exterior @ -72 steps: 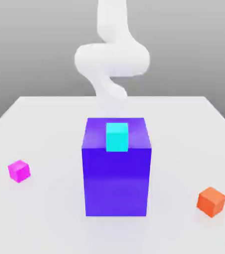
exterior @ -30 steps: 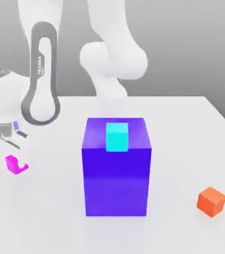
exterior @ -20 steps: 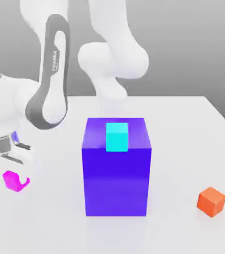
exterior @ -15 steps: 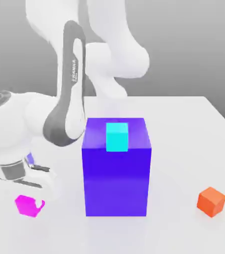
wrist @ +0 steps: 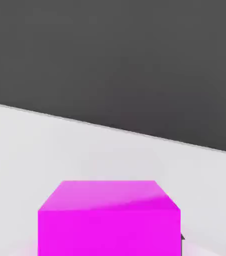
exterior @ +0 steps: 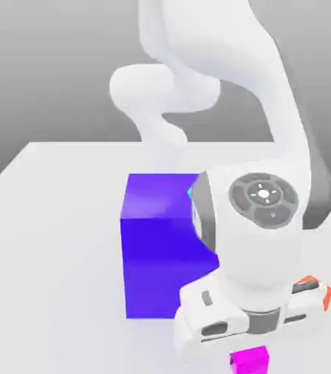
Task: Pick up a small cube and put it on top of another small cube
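The small cube (exterior: 250,363) is plain magenta-pink and hangs just below my hand at the front of the exterior view, right of centre. My gripper (exterior: 249,353) is shut on it. In the hand view the same small cube (wrist: 110,217) sits close up, above the white table (wrist: 45,145). My wrist covers most of the cyan cube (exterior: 191,193) on top of the big blue-violet block (exterior: 153,248); only a sliver of it peeks out. Past the hand's right side in the exterior view, a thin edge of the orange cube (exterior: 328,296) shows.
The big blue-violet block stands mid-table, just behind and to the exterior view's left of my hand. The white table (exterior: 51,241) stretches to the exterior view's left of the block. My arm's upper links (exterior: 197,66) arch over the block from the back.
My hand has swung from the exterior view's left, across the front of the blue-violet block, to right of centre with the magenta cube in it. It now covers most of the cyan and orange cubes.
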Controlling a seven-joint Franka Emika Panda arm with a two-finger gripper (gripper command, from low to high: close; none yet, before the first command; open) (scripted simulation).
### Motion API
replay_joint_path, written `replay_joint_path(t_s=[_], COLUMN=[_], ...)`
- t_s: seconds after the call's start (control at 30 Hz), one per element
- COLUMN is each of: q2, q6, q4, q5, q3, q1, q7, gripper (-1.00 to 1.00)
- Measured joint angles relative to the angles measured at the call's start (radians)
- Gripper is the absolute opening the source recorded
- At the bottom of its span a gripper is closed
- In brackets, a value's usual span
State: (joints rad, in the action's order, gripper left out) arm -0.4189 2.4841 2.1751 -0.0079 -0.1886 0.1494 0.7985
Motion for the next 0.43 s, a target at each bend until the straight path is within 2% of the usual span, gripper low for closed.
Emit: replay_joint_path(t_s=[0.17,0.3,0.33,0.43], q2=[0.041,-0.047,-0.070,-0.070], q6=[-0.014,0.075,0.096,0.096], q4=[-0.041,-0.063,-0.065,-0.065], q5=[-0.101,-0.175,-0.186,-0.186], q3=[-0.060,-0.043,-0.036,-0.036], q1=[0.178,0.257,0.266,0.266], q7=[0.113,0.177,0.184,0.184], gripper=[-1.00,-1.00,1.00,1.00])
